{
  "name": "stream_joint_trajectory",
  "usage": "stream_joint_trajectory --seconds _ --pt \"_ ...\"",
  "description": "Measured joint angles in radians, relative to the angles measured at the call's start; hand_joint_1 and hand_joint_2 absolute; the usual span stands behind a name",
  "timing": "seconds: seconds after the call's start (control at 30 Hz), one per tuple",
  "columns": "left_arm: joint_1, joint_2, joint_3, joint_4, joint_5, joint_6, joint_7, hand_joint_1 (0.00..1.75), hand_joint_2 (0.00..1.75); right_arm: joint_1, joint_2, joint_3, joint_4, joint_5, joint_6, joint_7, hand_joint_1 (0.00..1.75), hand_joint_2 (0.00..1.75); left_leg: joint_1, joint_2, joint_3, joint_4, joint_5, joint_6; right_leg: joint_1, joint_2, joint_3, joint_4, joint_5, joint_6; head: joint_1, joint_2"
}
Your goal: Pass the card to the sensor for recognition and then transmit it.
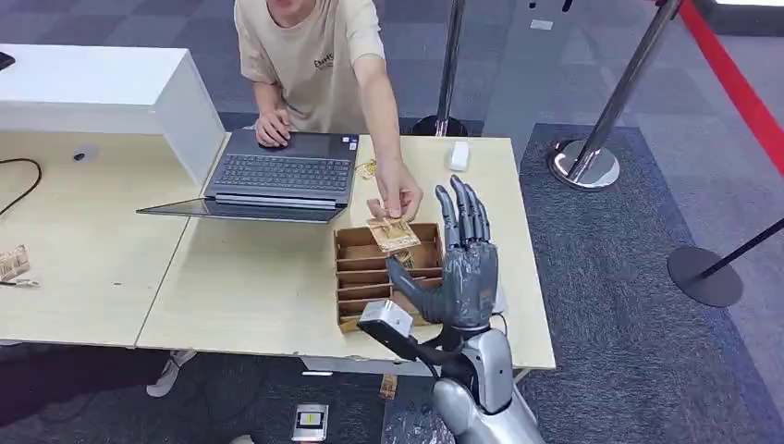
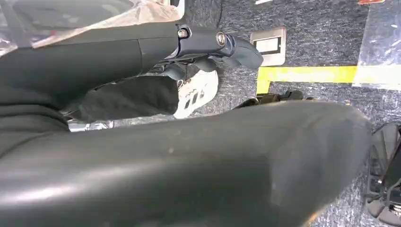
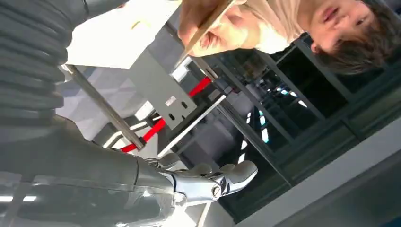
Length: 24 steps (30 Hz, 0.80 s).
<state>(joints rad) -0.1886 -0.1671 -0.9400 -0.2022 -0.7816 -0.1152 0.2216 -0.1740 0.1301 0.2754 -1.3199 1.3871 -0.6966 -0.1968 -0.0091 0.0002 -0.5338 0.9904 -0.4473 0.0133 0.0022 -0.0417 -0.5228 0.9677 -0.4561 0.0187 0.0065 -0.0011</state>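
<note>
While a person's hand (image 1: 399,192) is offering the thin, light, stiff card (image 1: 392,234), the empty, spread right hand (image 1: 462,268) is waiting to pinch its near edge.

Open laptop (image 1: 282,176) on wooden table (image 1: 231,287); white box (image 1: 102,92) at left; stanchion base (image 1: 584,166) on carpet.

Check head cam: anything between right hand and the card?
Nothing. In the head view the right hand stands open beside the card, which the person's hand holds over the cardboard organizer.
</note>
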Motion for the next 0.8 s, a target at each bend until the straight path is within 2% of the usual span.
stream_joint_trajectory --seconds 0.1,0.13,0.17,0.8 --pt "-0.005 -0.005 -0.001 0.0 -0.004 -0.005 0.006 0.0 0.0 0.0 -0.004 0.001 0.001 -0.002 0.0 0.002 0.0 1.75 0.0 0.0 0.0 0.0 0.0 0.0 0.0 0.0 0.0 0.0 0.0 0.0 0.0 0.0" --pt "-0.006 -0.006 -0.001 0.0 -0.005 -0.006 0.006 0.0 0.0 0.0 -0.005 0.002 0.001 -0.004 0.0 0.002 0.31 1.75 0.0 0.0 0.0 0.0 0.0 0.0 0.0 0.0 0.0 0.0 0.0 0.0 0.0 0.0" --pt "-0.007 -0.006 -0.001 0.0 -0.006 -0.007 0.008 0.0 0.0 0.0 -0.006 0.003 0.002 -0.009 0.0 0.002 1.75 1.75 0.0 0.0 0.0 0.0 0.0 0.0 0.0 0.0 0.0 0.0 0.0 0.0 0.0 0.0" --pt "-0.012 -0.01 -0.002 0.0 -0.016 -0.011 0.016 0.0 0.0 0.005 -0.009 0.001 0.015 -0.068 0.0 -0.06 1.75 1.75 0.0 0.0 0.0 0.0 0.0 0.0 0.0 0.0 0.0 0.0 0.0 0.0 0.0 0.0"
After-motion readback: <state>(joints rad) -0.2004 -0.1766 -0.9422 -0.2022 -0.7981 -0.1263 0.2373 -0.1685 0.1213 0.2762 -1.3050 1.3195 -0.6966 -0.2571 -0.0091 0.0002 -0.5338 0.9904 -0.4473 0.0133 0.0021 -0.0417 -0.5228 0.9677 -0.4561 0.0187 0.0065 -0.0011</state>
